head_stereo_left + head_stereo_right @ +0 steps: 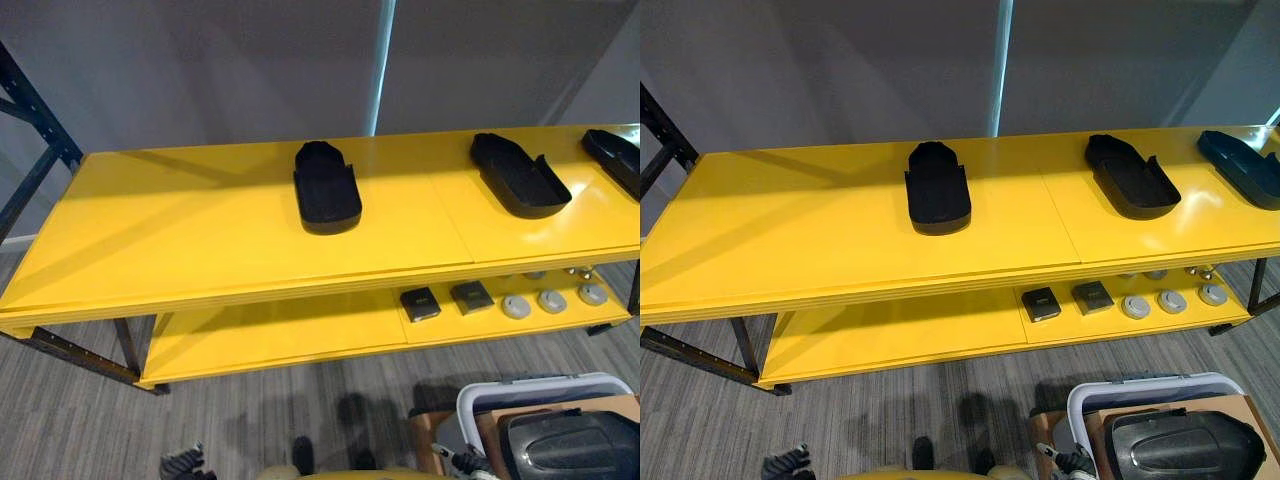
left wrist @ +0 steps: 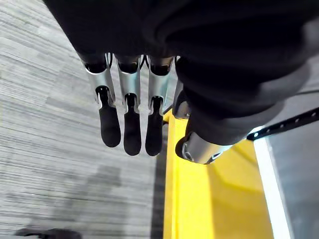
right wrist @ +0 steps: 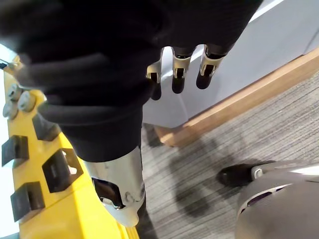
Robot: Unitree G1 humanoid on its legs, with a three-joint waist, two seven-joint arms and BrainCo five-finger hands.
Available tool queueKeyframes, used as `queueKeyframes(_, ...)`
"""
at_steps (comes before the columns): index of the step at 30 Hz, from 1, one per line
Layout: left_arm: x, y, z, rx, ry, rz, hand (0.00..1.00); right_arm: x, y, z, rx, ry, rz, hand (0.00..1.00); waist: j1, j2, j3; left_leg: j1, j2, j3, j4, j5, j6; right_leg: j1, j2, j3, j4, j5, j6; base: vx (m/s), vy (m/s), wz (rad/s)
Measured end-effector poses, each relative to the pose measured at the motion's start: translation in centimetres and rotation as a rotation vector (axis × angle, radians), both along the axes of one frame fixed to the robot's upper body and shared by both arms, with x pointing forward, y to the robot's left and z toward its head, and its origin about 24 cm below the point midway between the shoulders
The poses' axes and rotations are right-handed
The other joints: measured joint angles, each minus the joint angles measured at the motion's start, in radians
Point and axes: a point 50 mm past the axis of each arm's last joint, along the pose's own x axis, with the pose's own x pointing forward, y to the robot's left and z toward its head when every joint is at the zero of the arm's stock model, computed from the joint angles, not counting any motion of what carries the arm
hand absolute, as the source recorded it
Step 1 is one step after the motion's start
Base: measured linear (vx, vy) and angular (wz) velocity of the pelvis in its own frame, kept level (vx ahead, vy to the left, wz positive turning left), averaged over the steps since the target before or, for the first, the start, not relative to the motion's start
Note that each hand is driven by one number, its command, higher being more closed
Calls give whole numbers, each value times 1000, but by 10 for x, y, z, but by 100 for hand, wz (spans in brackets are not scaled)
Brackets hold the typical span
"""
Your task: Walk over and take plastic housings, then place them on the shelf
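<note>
Hands loose and empty: left hand (image 2: 130, 124) with fingers straight, right hand (image 3: 180, 69) relaxed.
On top board of the yellow shelf (image 1: 180, 230), middle housing (image 1: 326, 188) lies with long axis near-far, narrower end far; right housing (image 1: 518, 174) lies slanted, from far-left to near-right.

Both boards of the shelf (image 1: 200, 220) are bright yellow, and its frame (image 1: 40, 108) is black. Across the upper frame, the housings (image 1: 327, 188) are matte black. At lower right sit black boxes (image 1: 420, 303) and pale grey discs (image 1: 516, 306). The carpet (image 1: 100, 430) is grey with fine streaks, and the wall (image 1: 200, 70) is plain grey.
</note>
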Motion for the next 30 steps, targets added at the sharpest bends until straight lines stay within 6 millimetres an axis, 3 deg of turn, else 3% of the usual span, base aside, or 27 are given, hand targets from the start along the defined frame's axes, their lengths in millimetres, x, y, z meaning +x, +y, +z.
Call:
queueKeyframes(12, 23, -20, -2, -37, 0, -187, 0, 20, -2, 5, -12, -45, 21, 0, -11, 18, 4, 21, 4, 55, 7, -20, 2, -1, 3, 55, 0, 1, -2, 42, -3, -15)
queueKeyframes(17, 35, -23, 0, -37, -23, -207, 0, 29, -6, 9, -26, -68, 34, 0, -11, 22, 32, -88, 27, 101, 222, -128, -2, -63, 1, 121, 48, -8, 4, -2, 13, -38)
queueKeyframes(21, 43, -24, 2, -34, -45, -214, 0, 38, -13, 13, -50, -87, 44, 0, -7, 31, 46, -126, 38, 37, 298, -185, 5, -106, 16, 230, 47, 22, 20, 1, 32, -84)
queueKeyframes(24, 55, -24, 6, -25, -73, -220, 0, 50, -13, 16, -55, -111, 58, 0, -5, 27, 71, -130, 57, 149, 341, -235, 29, -133, 28, 344, 37, 55, 56, -46, 119, -123)
queueKeyframes(26, 73, -22, 12, -11, -120, -228, 0, 58, -12, 19, -53, -127, 64, 0, -11, 20, 93, -159, 74, 230, 395, -270, 49, -163, 30, 423, 13, 94, 90, -85, 154, -108)
queueKeyframes(28, 88, -18, 20, 14, -164, -232, 0, 68, -8, 21, -50, -145, 82, 0, -20, 2, 115, -184, 76, 285, 413, -275, 56, -205, 32, 454, 14, 125, 112, -93, 127, -83)
queueKeyframes(30, 100, -14, 26, 37, -197, -235, 0, 71, -4, 22, -41, -158, 83, 0, -20, -9, 127, -208, 95, 338, 445, -284, 70, -242, 34, 412, 4, 177, 105, -147, 163, -88)
